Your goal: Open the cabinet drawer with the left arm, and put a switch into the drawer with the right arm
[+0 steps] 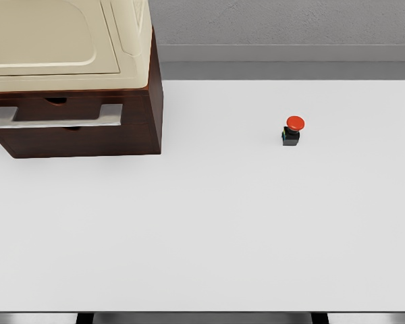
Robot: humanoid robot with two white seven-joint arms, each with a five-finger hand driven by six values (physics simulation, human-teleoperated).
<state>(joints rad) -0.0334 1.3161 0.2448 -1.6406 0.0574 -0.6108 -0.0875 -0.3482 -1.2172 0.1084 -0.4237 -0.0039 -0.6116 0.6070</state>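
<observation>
Red-capped switch (pixel 292 131) stands upright on white table (pixel 209 223), right of closed dark-wood cabinet drawer (pixel 67 118); neither hand visible, grip state indeterminable.

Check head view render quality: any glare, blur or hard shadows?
Head view: flat, even lighting, no glare; the white table shows almost no cast shadows; edges look slightly soft and smeared, notably on the red-capped switch and the cabinet handle. Neither hand is visible.

Cabinet (pixel 81 121) back left on table (pixel 209 229), switch (pixel 292 131) right
</observation>
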